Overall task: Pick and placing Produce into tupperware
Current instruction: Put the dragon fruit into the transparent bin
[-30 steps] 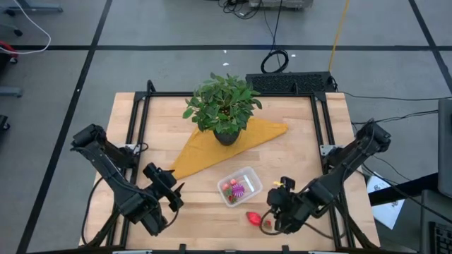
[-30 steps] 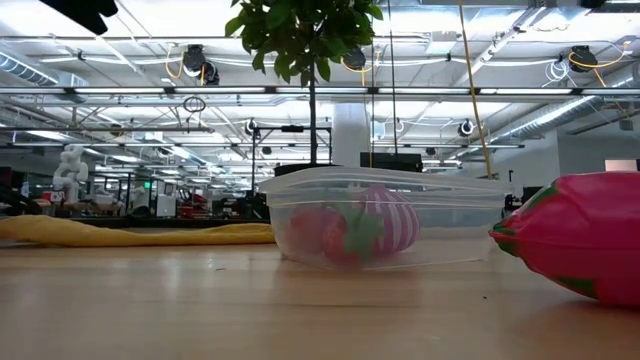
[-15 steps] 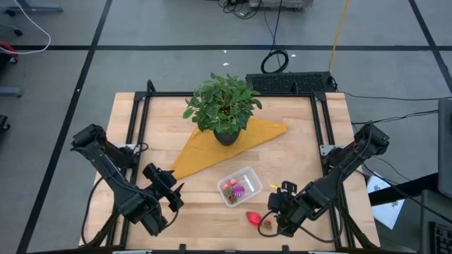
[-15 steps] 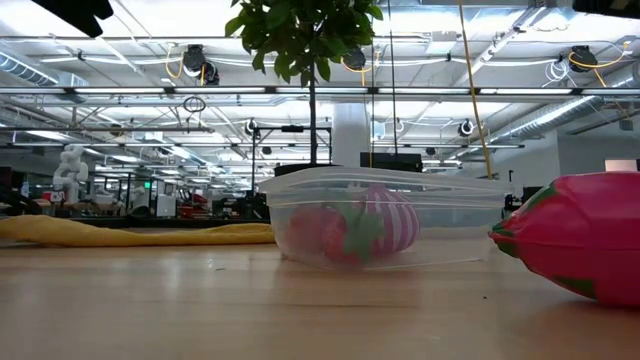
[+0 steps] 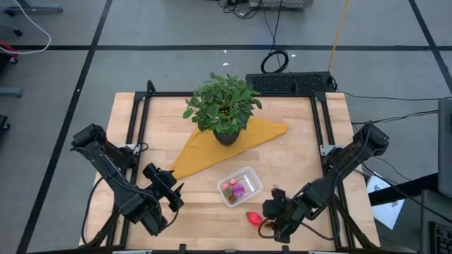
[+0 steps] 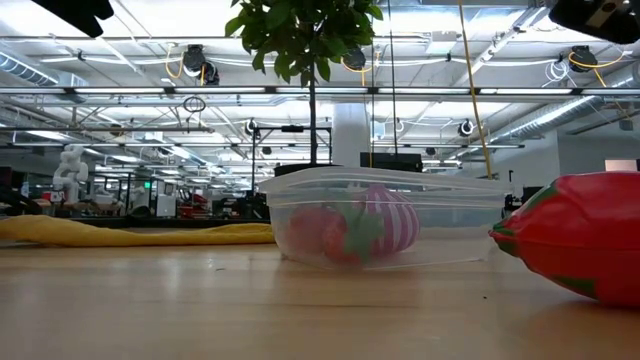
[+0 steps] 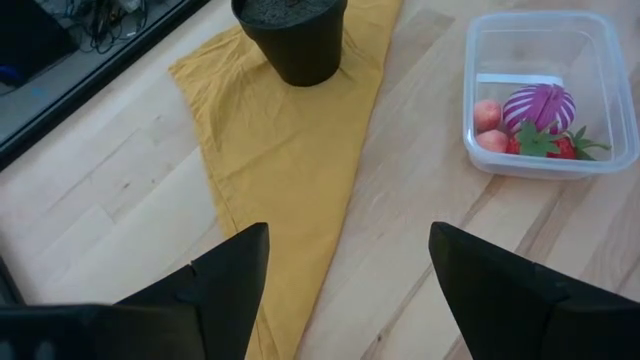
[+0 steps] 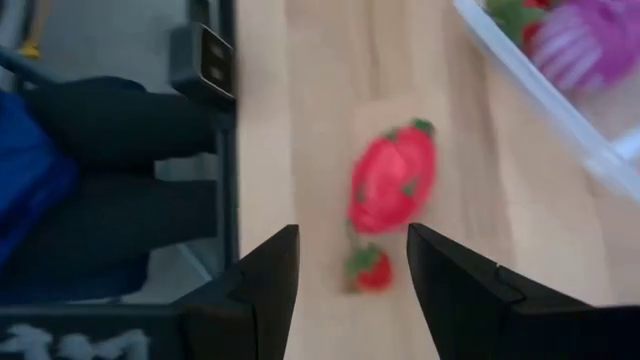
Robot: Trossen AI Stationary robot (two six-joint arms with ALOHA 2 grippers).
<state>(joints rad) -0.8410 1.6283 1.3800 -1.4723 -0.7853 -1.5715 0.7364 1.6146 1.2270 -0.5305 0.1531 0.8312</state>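
A red strawberry-like toy fruit point(image 5: 251, 217) lies on the wooden table near its front edge, with a smaller red piece point(image 8: 370, 268) just beside it. My right gripper point(image 5: 268, 219) hovers over them, tipped downward. Its fingers are a little apart and have nothing between them; the fruit point(image 8: 393, 180) lies ahead of the tips. The clear tupperware point(image 5: 239, 185) stands just beyond, holding pink, purple and red produce point(image 7: 535, 120). My left gripper point(image 5: 173, 192) waits open at the front left, above the bare wood.
A leafy potted plant point(image 5: 224, 106) stands on a yellow cloth point(image 5: 219, 144) at the table's middle back. Black frame rails point(image 5: 134, 134) run along the table's left and right sides. In the low view the red fruit point(image 6: 575, 235) lies right of the container point(image 6: 385, 225).
My right gripper has sunk and shifted a little toward the table's left and near edge, closer to the red fruit, tipping further downward. The fruit and the container have stayed where they were.
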